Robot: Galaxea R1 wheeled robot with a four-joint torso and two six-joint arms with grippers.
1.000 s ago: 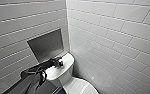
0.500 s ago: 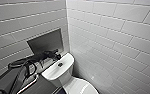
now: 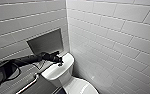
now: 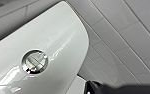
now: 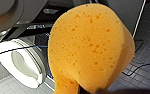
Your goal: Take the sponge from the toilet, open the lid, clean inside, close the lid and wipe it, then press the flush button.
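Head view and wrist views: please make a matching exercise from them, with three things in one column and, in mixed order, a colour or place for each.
1. sponge
2. flush button
3. left gripper

A. chrome, round, set in the tank top
B. dark, reaching over the tank top
C. orange, porous

Pairs: 1-C, 2-A, 3-B

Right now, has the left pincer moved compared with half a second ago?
Yes. Judged against the wall niche, the left pincer has moved up.
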